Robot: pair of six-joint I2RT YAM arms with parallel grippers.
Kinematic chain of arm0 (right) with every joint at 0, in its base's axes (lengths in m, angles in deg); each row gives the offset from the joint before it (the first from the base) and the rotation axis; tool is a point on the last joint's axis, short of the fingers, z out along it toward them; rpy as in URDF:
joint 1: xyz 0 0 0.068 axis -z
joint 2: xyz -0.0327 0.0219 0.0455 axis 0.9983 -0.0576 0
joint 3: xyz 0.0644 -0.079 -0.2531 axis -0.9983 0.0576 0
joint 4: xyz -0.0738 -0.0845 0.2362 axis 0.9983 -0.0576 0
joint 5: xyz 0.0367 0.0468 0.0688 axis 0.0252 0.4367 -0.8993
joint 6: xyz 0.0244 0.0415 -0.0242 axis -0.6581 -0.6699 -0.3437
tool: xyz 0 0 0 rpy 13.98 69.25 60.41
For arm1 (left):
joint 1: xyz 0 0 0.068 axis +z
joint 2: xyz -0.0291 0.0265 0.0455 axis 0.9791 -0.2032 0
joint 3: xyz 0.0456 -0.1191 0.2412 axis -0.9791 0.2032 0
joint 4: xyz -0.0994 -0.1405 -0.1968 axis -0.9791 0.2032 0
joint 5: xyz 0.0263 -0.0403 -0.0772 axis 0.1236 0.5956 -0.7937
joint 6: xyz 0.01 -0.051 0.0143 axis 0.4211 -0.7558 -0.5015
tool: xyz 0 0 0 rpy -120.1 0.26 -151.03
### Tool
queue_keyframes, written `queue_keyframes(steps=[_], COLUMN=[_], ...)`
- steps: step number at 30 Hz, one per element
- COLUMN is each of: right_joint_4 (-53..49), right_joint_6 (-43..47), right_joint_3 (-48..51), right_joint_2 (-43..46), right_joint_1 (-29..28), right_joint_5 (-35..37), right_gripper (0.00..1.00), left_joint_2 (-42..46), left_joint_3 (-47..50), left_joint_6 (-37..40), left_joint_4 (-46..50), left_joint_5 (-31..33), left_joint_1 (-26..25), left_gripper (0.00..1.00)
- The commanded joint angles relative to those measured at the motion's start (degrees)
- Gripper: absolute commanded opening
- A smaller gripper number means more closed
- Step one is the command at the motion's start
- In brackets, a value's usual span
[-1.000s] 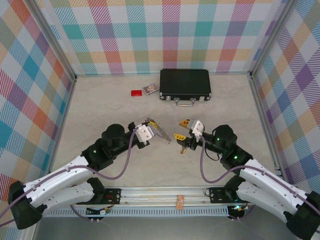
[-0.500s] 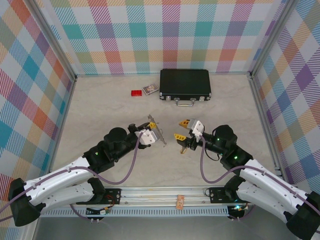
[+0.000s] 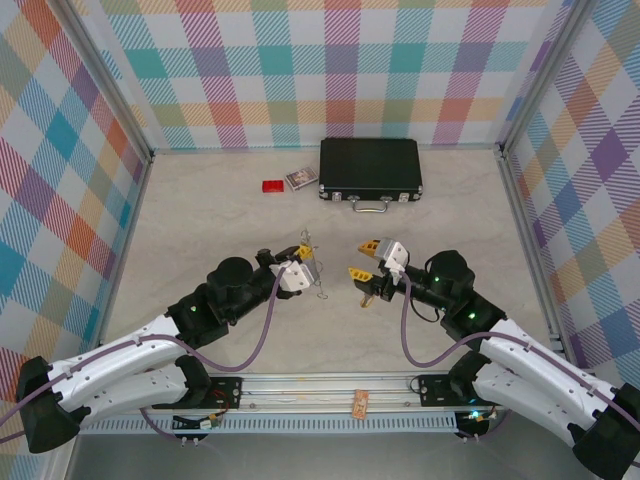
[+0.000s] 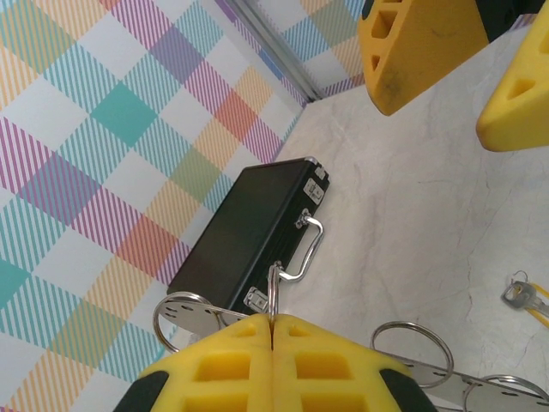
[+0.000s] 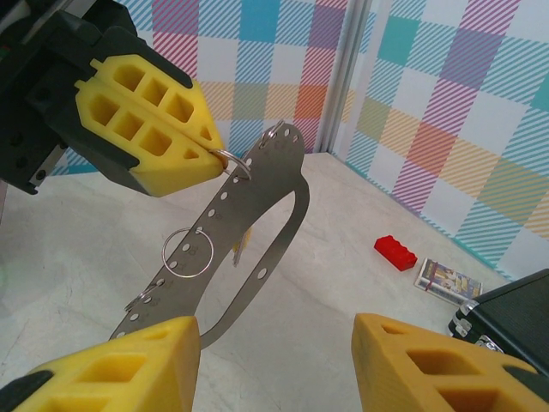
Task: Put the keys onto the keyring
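Well on the near side of the case (image 3: 370,168), the keyring (image 5: 243,184) hangs clear of the table. My left gripper (image 5: 210,154) has it pinched by one of its small rings, jaws closed tight on the wire. A key (image 4: 521,293) with a yellowish head lies flat on the table, also nearer than the case and apart from the keyring. My right gripper (image 3: 362,258) faces the keyring with jaws half apart and nothing between them. I judge this key is yet to be picked up. Next my right must drop to it, pinch its head, and line its hole up with a ring.
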Motion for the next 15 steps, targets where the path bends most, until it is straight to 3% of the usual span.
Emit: queue_keyframes(steps=[1, 15], right_joint_4=[0.4, 0.4], right_joint_6=[-0.7, -1.2], right_joint_3=[0.7, 0.1], right_joint_2=[0.6, 0.7], right_joint_1=[-0.2, -0.2], right_joint_5=[-0.5, -1.7], right_gripper=[0.48, 0.46], left_joint_2=[0.6, 0.1], left_joint_3=[0.3, 0.0], left_joint_6=[-0.3, -7.2], left_joint_4=[-3.4, -4.1], left_joint_5=[-0.8, -9.4], left_joint_1=[-0.7, -0.6], left_gripper=[0.0, 0.0])
